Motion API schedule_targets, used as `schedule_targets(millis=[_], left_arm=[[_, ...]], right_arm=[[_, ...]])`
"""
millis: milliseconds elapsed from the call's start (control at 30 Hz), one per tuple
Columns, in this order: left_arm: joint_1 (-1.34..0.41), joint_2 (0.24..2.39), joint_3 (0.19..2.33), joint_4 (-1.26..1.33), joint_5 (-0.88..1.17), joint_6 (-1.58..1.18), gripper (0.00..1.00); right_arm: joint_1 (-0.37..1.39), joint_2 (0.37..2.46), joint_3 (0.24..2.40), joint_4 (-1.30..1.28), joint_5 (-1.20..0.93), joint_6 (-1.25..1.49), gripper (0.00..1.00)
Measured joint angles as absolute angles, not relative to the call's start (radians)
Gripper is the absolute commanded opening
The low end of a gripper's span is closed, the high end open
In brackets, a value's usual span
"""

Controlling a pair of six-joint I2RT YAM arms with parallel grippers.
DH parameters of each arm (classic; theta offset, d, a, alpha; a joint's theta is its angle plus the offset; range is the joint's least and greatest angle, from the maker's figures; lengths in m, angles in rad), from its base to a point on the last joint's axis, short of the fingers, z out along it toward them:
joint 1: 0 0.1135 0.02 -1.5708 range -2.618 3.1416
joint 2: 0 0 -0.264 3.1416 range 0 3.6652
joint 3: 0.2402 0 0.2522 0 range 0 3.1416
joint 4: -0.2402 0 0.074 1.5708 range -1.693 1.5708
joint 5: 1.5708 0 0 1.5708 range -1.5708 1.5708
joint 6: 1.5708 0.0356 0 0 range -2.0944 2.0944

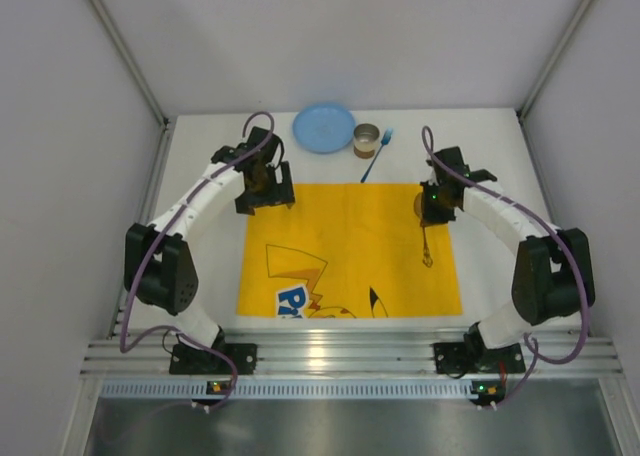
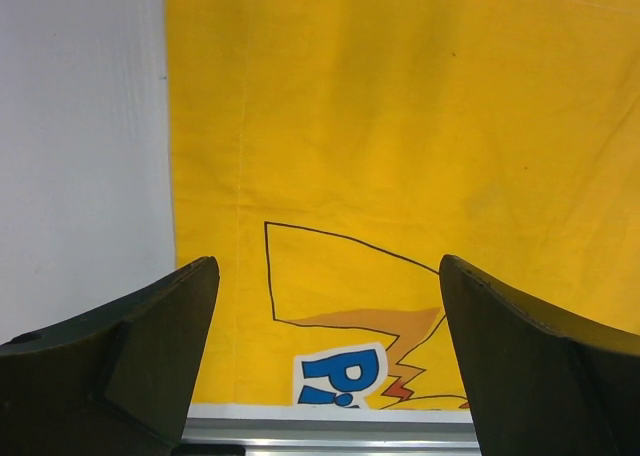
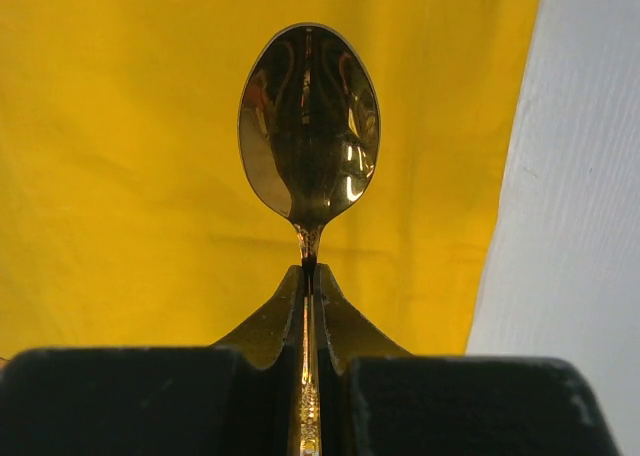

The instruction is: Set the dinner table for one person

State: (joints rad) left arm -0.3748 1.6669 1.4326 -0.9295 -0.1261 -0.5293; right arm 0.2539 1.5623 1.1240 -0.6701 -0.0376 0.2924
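Observation:
A gold spoon is pinched at its neck by my right gripper, which is shut on it, bowl pointing past the fingertips. From above, the spoon and right gripper are over the right side of the yellow cartoon placemat on the white dinner table. My left gripper hovers at the placemat's far left corner. Its fingers stand wide apart with nothing between them, so the left gripper is open above the placemat.
At the far edge of the table sit a blue plate, a small metal cup and a blue fork. Grey walls enclose the table on three sides. A silver aluminium rail runs along the near edge.

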Motion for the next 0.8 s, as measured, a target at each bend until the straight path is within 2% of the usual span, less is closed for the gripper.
schedule_targets(millis=[300,367,467,500,567,600,800], left_arm=[[-0.38,1.664,1.424,-0.897,-0.109,-0.543,0.97],[-0.381,1.661,1.411,-0.892,-0.109,-0.546,0.97],[-0.381,1.656,1.392,-0.892,-0.109,-0.548,0.97],[-0.381,1.654,1.388,-0.892,-0.109,-0.548,0.97],[-0.381,1.652,1.383,-0.892,-0.109,-0.55,0.97],[-0.381,1.65,1.381,-0.891,-0.109,-0.551,0.97],[-0.381,1.645,1.379,-0.89,-0.11,-0.552,0.97]], right_arm=[[0.253,1.49,0.977,-0.588,-0.046,0.289,0.0],[0.254,1.49,0.95,-0.573,-0.046,0.292,0.05],[0.257,1.49,0.922,-0.561,-0.046,0.3,0.13],[0.258,1.49,0.916,-0.56,-0.046,0.301,0.23],[0.26,1.49,0.91,-0.558,-0.046,0.308,0.33],[0.26,1.49,0.91,-0.557,-0.046,0.309,0.44],[0.26,1.49,0.944,-0.603,-0.036,0.307,0.62]])
